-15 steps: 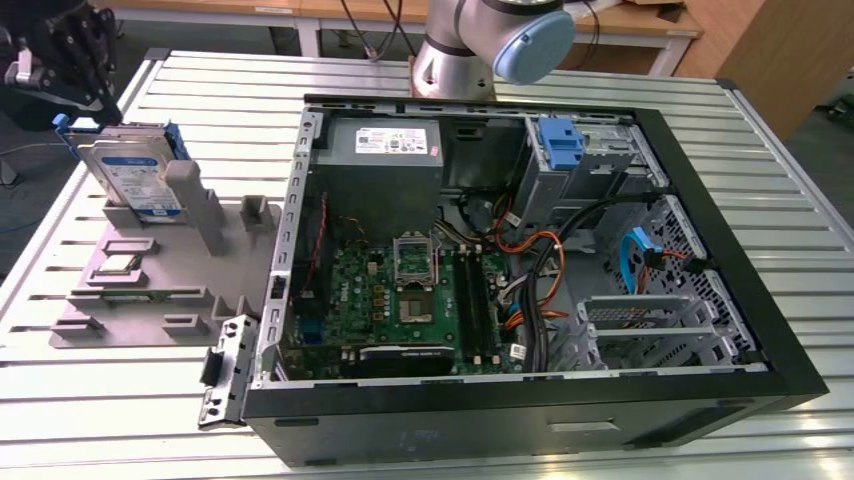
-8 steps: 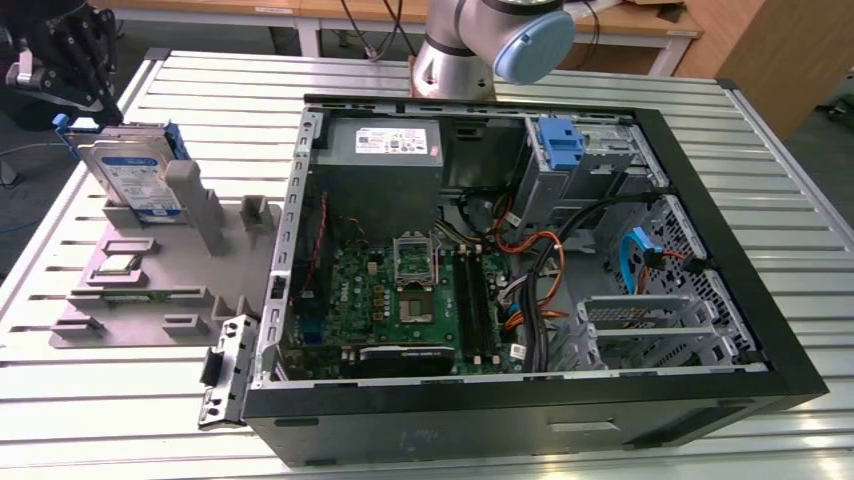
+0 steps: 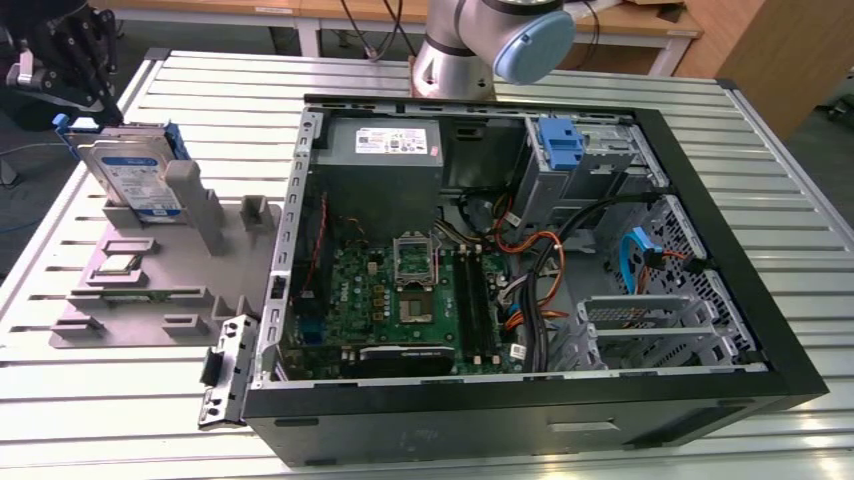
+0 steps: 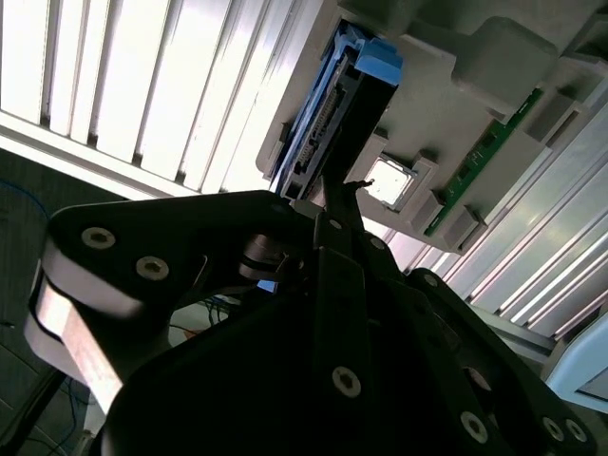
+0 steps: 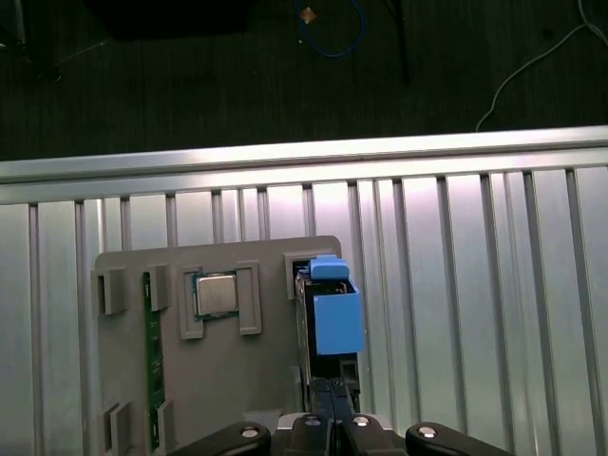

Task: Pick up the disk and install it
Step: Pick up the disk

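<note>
The disk [image 3: 134, 175], silver with a blue-and-white label and a blue frame, stands on edge in a slot of the grey holder [image 3: 147, 290] on the exterior view's left. My gripper [image 3: 87, 100] hangs just above its upper corner. In both wrist views the dark fingertips [image 4: 332, 195] lie pressed together, right at the end of the disk [image 4: 328, 114] away from the blue tab. Between the fingers nothing is held. Whether they touch the disk [image 5: 332, 323] I cannot tell. The gripper [image 5: 332, 394] is shut.
The open computer case [image 3: 534, 400] lies on the slatted metal table [image 3: 134, 420], with a blue bracket [image 3: 563, 145] in its drive cage. The holder also carries a processor chip [image 5: 216, 293] and a green memory stick [image 5: 149, 361]. The arm's base [image 3: 481, 40] stands behind the case.
</note>
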You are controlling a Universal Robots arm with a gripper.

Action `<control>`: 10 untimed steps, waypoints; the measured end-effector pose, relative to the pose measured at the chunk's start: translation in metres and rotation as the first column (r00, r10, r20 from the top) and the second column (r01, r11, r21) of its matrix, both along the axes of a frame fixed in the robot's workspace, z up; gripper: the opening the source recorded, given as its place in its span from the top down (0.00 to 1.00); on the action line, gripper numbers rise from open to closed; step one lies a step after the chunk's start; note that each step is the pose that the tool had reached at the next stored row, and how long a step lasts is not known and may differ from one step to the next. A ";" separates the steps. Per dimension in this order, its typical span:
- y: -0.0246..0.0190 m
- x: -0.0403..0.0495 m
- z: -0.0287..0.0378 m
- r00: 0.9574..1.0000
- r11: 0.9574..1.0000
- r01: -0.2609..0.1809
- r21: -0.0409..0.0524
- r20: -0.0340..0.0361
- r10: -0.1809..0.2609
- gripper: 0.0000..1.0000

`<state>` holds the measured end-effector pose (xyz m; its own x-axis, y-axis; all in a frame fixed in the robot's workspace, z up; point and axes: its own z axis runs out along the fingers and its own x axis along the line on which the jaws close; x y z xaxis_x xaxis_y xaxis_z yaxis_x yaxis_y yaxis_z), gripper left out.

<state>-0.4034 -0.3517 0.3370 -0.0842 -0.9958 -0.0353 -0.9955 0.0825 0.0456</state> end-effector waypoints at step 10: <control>0.0000 0.0000 -0.0003 1.000 1.000 0.000 0.000 0.000 0.000 0.83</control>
